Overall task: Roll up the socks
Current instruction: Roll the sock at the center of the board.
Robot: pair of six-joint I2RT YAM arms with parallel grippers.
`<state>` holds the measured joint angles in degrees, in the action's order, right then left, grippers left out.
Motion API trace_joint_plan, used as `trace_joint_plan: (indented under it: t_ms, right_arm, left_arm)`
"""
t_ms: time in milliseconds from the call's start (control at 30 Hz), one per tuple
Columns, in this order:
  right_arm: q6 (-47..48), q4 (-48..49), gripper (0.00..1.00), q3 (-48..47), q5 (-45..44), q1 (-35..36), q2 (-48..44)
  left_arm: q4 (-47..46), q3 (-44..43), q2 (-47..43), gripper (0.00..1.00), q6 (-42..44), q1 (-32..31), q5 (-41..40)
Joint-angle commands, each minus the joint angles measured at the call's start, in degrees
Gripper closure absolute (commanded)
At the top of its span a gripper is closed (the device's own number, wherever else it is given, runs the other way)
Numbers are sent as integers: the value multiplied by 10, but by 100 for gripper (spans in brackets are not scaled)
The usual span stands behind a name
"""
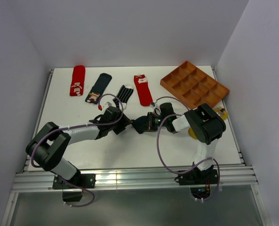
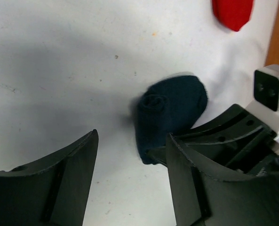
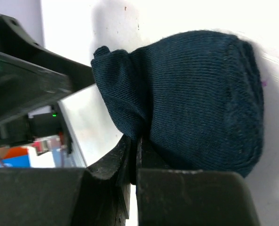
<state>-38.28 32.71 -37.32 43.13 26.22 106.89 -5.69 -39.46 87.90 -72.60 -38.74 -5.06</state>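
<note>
Nearest to us, the two black arms rose from the front edge of the white table (image 1: 130, 153) and bent inward until their wrists met at mid-table. The left gripper (image 2: 132, 141) had its jaws standing wide apart with nothing between them, and the table showed bare in the gap. Just beyond its fingertips lay the plain navy fabric sock (image 1: 140, 125), rolled into a short, thick bundle resting on the table. The right gripper (image 3: 135, 155) reached in from the other side, its jaws pressed together on a fold at the edge of that bundle. A scrap of mustard-yellow fabric (image 1: 192, 133) showed beneath the right arm, mostly hidden, so we could not tell how it lay. Farther back, four socks lay flat in a loose row, each apart from the next. From left to right they were a red sock with white marks (image 1: 77, 80), a navy sock with a patch (image 1: 99, 88), a black-and-white striped sock (image 1: 125, 93) and a second red sock with white marks (image 1: 142, 89). At the far right corner sat an orange tray divided into compartments (image 1: 195, 84), set at an angle to the table's edge.
</note>
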Motion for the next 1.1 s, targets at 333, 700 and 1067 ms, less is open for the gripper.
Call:
trace_joint_plan:
  t_ms: [333,700,1067]
  right_arm:
    - [-38,-9,100,1,27,-20,59]
    - [-34,-25,100,-2,19,-23,60]
    - [17,-104,82,-17,-30,-20,1]
  left_arm:
    - [-45,-45,69,39,31,-5,30]
    - [5,-89,124,59,51,-5,25]
    - [56,-98,138,100,54,-9,4]
